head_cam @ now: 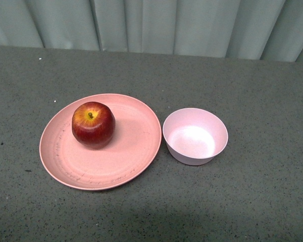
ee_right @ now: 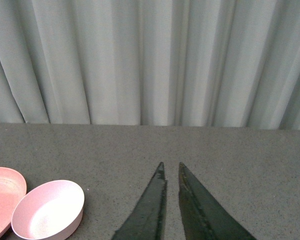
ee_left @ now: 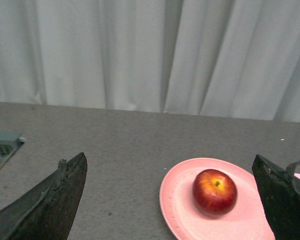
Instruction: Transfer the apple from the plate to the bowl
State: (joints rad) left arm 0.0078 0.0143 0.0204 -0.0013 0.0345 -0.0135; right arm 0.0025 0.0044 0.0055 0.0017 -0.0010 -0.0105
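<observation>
The dark-red apple (head_cam: 93,124) sits upright on the left part of the salmon-pink plate (head_cam: 134,151), stem up. The pale-pink bowl (head_cam: 195,136) stands empty just right of the plate, close to its rim. No gripper shows in the front view. In the left wrist view my left gripper (ee_left: 171,162) is open, its jaws wide apart, above the table short of the apple (ee_left: 214,191) and plate (ee_left: 177,200). In the right wrist view my right gripper (ee_right: 170,166) is shut and empty, off to the side of the bowl (ee_right: 49,208).
A grey speckled table (head_cam: 252,191) carries everything, with a pale curtain (head_cam: 151,22) along its far edge. A grey-green ridged object (ee_left: 2,145) lies at the edge of the left wrist view.
</observation>
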